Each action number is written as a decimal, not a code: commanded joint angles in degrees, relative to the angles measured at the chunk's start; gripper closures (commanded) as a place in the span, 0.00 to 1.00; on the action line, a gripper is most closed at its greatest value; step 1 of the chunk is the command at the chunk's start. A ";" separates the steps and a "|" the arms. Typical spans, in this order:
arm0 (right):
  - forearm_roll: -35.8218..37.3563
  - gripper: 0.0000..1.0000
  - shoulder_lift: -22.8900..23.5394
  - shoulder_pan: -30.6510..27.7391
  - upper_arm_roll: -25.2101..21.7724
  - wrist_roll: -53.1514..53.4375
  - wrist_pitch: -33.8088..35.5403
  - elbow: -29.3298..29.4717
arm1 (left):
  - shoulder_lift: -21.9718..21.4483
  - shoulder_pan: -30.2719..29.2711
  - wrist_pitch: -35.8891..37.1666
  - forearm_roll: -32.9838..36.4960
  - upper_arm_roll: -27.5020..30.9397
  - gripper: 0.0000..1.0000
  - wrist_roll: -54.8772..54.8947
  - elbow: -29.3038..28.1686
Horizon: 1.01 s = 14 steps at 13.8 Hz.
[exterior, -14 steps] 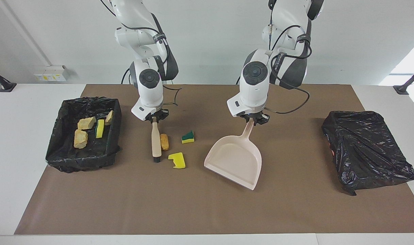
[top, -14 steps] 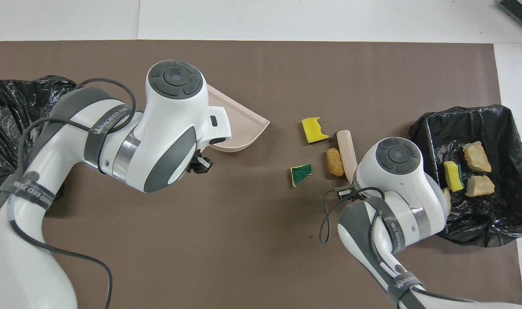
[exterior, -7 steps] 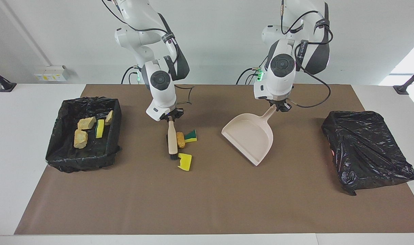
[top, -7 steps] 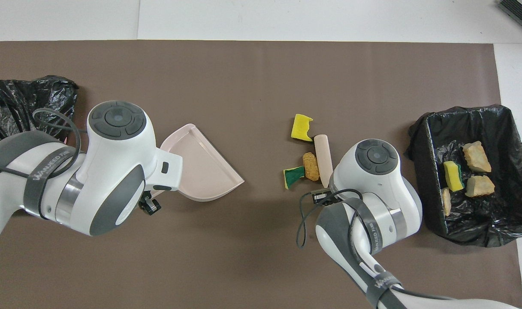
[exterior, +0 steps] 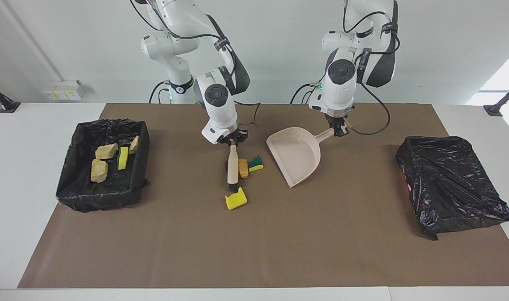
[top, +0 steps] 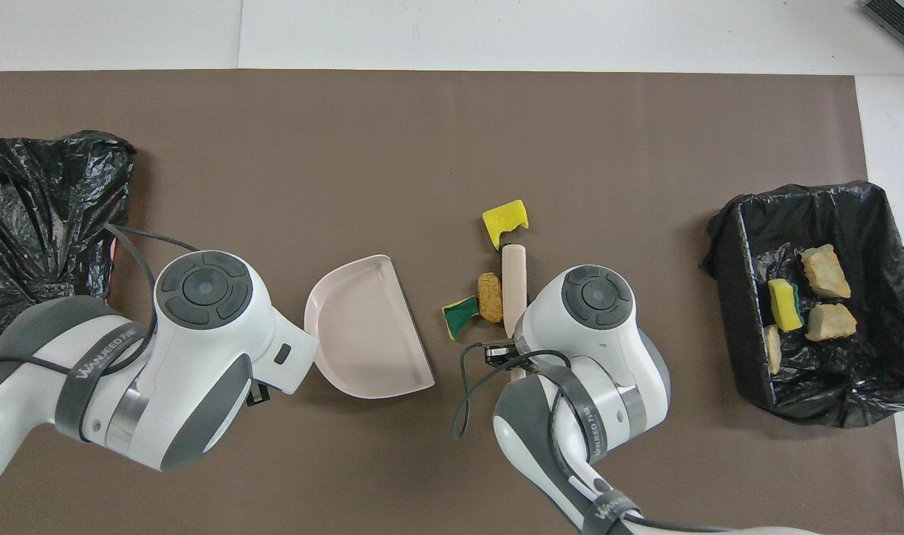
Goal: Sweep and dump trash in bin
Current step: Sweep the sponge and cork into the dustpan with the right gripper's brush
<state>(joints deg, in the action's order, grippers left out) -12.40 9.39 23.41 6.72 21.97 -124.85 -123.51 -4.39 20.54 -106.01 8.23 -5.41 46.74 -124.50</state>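
Beige brush (exterior: pixel 232 167) in our right jaws (exterior: pixel 232 141) has pushed three scraps (exterior: pixel 242 168) mid-worktop toward dustpan (exterior: pixel 296 156), now swung closer in left jaws (exterior: pixel 337 130); four scraps already binned (exterior: pixel 72 167).

We read this as a robotics lab: two white arms mounted at a white table (exterior: pixel 37 234), a brown mat (exterior: pixel 254 251) over it, bare white wall (exterior: pixel 271 50), camera stands (exterior: pixel 503 100) at the table's corners.
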 commanded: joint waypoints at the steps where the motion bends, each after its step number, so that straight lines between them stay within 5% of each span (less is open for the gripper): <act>1: -5.25 1.00 3.62 3.30 0.23 1.58 -1.45 3.70 | -5.70 0.38 -8.56 0.99 0.14 1.00 4.23 -9.06; 5: -12.62 1.00 3.62 5.42 2.07 -6.40 0.91 6.16 | -5.89 0.56 -10.62 0.91 0.14 1.00 4.06 -10.59; 9: -14.68 1.00 2.75 4.45 1.64 -5.98 11.35 11.97 | -5.80 0.38 -10.70 0.91 0.14 1.00 3.53 -10.59; 11: -12.23 1.00 1.69 1.57 0.84 -5.80 16.46 13.11 | -5.80 0.30 -10.79 0.91 0.14 1.00 3.27 -10.59; 14: 3.29 1.00 1.60 -0.82 0.84 -5.89 18.24 14.44 | -5.80 0.03 -10.97 0.91 0.14 1.00 2.22 -10.59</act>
<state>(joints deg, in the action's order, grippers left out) -15.99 11.11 23.85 7.13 17.33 -107.74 -109.83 -8.41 20.55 -115.56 8.27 -5.43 49.52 -133.06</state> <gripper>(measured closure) 0.740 0.683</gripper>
